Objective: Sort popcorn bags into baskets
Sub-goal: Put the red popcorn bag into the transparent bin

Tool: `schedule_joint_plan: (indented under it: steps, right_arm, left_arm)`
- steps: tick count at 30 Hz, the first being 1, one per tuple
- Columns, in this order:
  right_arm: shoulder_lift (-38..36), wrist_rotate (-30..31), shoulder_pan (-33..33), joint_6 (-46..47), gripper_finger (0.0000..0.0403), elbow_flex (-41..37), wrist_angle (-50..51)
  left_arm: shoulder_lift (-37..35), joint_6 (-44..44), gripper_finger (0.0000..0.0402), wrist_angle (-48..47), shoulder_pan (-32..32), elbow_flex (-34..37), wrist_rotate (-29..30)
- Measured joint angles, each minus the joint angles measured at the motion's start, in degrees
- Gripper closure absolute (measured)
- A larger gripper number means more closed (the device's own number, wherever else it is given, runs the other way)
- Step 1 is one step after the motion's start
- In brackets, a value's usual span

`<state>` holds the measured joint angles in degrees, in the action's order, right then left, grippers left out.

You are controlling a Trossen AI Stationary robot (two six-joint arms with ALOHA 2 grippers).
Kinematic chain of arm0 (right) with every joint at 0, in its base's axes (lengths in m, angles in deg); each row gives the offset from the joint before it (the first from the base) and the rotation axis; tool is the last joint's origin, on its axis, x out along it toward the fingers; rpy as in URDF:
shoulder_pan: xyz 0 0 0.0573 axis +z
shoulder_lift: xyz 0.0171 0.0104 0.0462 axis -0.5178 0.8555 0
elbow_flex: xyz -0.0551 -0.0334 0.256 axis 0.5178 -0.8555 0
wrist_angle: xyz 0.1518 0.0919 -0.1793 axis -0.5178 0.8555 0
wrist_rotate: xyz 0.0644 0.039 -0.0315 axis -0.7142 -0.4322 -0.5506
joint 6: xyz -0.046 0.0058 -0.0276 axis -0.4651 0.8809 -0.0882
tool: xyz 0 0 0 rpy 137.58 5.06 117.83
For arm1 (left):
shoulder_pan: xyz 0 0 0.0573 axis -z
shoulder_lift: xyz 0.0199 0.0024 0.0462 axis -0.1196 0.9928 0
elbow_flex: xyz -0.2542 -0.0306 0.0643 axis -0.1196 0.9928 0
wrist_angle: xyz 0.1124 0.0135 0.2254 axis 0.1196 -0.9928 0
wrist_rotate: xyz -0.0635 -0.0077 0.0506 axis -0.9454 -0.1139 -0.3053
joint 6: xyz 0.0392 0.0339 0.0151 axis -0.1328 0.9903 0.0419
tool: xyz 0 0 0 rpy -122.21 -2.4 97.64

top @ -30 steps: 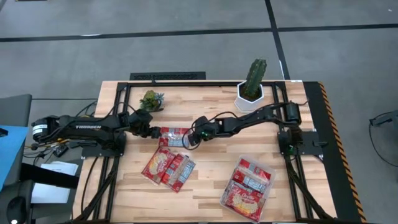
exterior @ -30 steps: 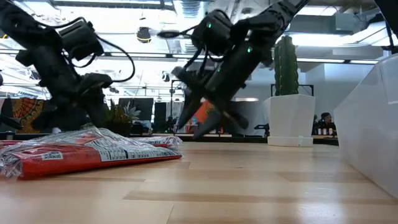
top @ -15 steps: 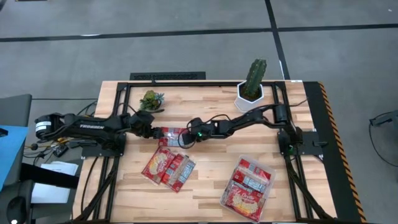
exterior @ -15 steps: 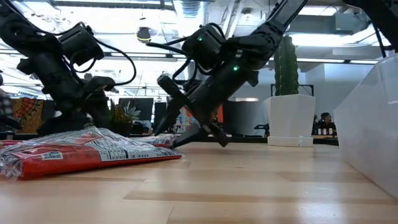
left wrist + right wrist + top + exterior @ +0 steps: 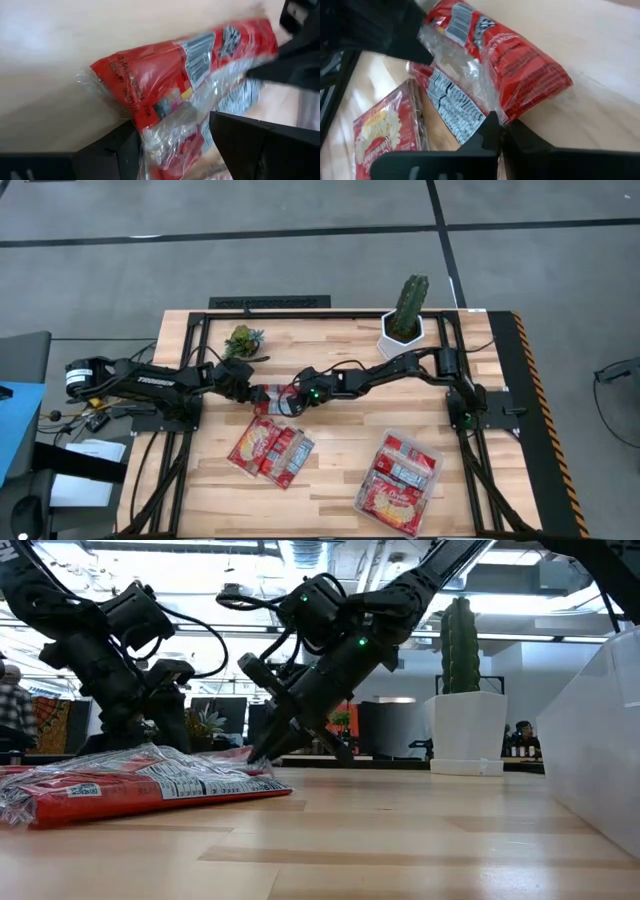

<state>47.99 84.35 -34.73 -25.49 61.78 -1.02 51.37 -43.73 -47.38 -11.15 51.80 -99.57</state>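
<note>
One red popcorn bag is stretched between my two grippers at the table's middle. My left gripper is shut on its left end and my right gripper on its right end. Two more popcorn bags lie flat on the wood nearer the front, one with a yellow picture. The clear basket at the front right has several bags lying in it. My left gripper has the bag's crinkled clear end bunched between its two fingers, slanting down from the table's left. Whether the bag's underside touches the wood cannot be told. My right gripper pinches the bag's thin wrapper edge at the opposite end between its closed fingertips. It slants down from the table's right. The bag's red body runs away from the fingers toward the other arm.
A white hexagonal cactus pot stands at the back right and a small green plant at the back left. Bare wood lies between the loose bags and the basket. People show in the room behind the table.
My right gripper has gone toward the table's left and down to the bag, then shut on its right end. The bag and my left gripper have stayed about where they were.
</note>
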Motion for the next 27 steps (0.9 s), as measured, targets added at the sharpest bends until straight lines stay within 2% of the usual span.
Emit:
schedule_joint_plan:
  steps: [5, 11, 18, 22, 25, 27]
  right_arm:
    - [-4.6, -0.1, -1.0, -1.2, 0.0396, 0.0, 8.4]
    - [-13.6, 3.4, -1.5, -3.1, 0.0398, 0.0, 23.7]
    - [-26.4, 9.0, 0.9, -1.8, 0.0398, -0.1, 40.8]
    - [-33.6, 10.0, 3.5, -0.5, 0.0393, -0.2, 51.3]
    - [-38.4, 10.0, 6.2, -5.7, 0.0395, -0.3, 57.4]
    - [-41.7, 8.5, 8.5, -13.3, 0.0398, -0.3, 60.4]
  left_arm:
    - [0.2, -0.8, 0.0189, 2.5, 0.1, -0.8, -7.1]
    - [0.1, 0.8, 0.0189, 4.0, 0.1, -5.2, -11.1]
    - [0.0, 4.5, 0.0189, 4.2, 0.1, -11.3, -11.5]
    - [0.0, 6.5, 0.0189, 4.1, 0.1, -14.0, -11.6]
    - [0.0, 8.0, 0.0189, 4.1, 0.0, -15.3, -11.6]
    - [0.0, 8.8, 0.0189, 4.0, 0.0, -15.5, -11.2]
